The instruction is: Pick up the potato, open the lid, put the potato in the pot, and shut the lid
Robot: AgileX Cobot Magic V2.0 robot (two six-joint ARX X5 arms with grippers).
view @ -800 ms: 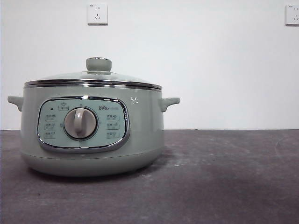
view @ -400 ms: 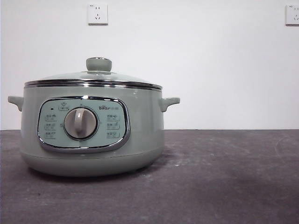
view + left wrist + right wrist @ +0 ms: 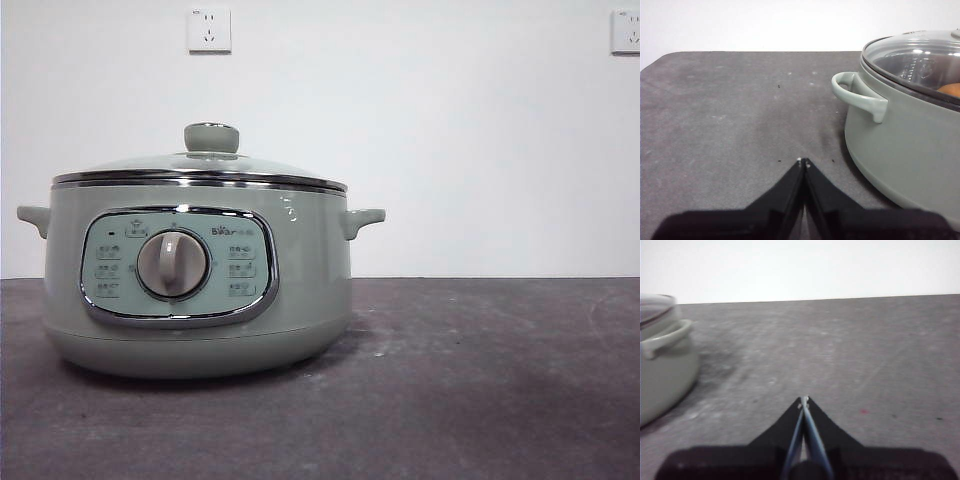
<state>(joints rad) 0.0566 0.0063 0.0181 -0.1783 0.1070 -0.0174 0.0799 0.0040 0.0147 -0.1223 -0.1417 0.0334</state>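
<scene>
The sage-green pot (image 3: 195, 280) stands on the dark table at the left of the front view. The glass lid (image 3: 200, 170) with its green knob (image 3: 211, 137) sits closed on it. In the left wrist view an orange-brown bit of the potato (image 3: 950, 90) shows through the lid (image 3: 920, 55), inside the pot (image 3: 905, 150). My left gripper (image 3: 803, 162) is shut and empty, low over the table beside the pot's handle (image 3: 860, 95). My right gripper (image 3: 803, 400) is shut and empty, off the pot's (image 3: 662, 370) other side.
The dark grey table (image 3: 480, 380) stretches to the right of the pot. A white wall with two sockets (image 3: 208, 29) stands behind. Neither arm shows in the front view.
A small reflection on the pot's upper wall has shifted slightly; the pot and lid have not moved.
</scene>
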